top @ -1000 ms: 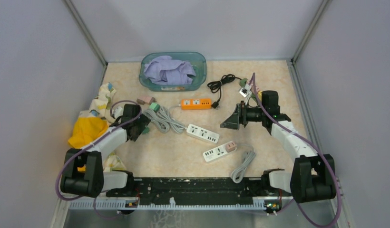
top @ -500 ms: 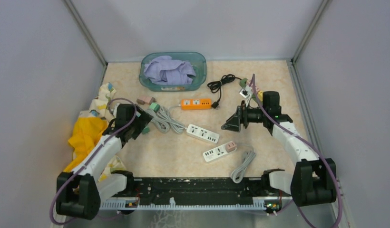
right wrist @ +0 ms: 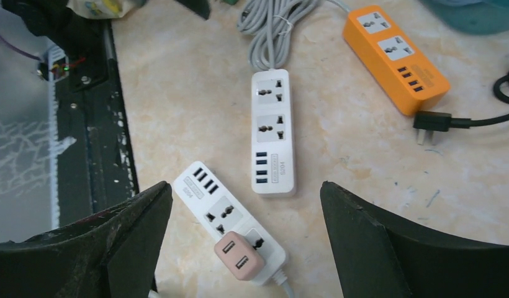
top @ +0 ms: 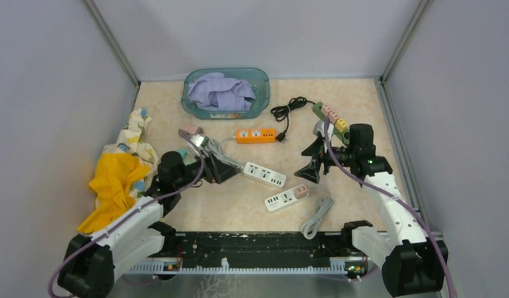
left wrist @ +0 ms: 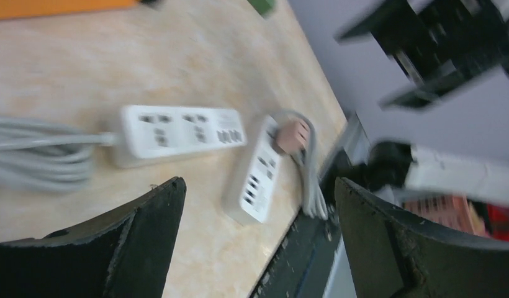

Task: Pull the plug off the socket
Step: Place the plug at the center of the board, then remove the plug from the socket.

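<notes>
Toward the near edge of the tabletop, a little right of the middle: small white power strip [top: 282, 200], lying aslant, with pink plug [top: 301, 192] seated in the socket at its right-hand end. Just beside that end, nearer the edge, a loose grey cable coil [top: 318, 214]. Raised above the tabletop just behind the plug, right gripper [top: 309, 162], pincer spread wide, nothing between the fingers, clear of plug and strip; in its wrist view, both framed in the gap below. Left of the middle, left gripper [top: 220, 169], pincer likewise wide and empty, pointed rightward beside the grey cord bundle [top: 211, 155] of a second white power strip [top: 264, 174]; wrist view blurred, yet both white strips and the pink plug plain between the two fingers. Farther back, near the middle, orange power strip [top: 256, 135], with black cord [top: 289, 108] beside it, plug end loose on the tabletop. Against the far edge, teal basin [top: 262, 98] holding lilac cloth [top: 221, 92]. Along the left edge, yellow cloth [top: 115, 180] beside a patterned cloth [top: 135, 127]. Toward the far right corner, a row of coloured adapters [top: 329, 115].
</notes>
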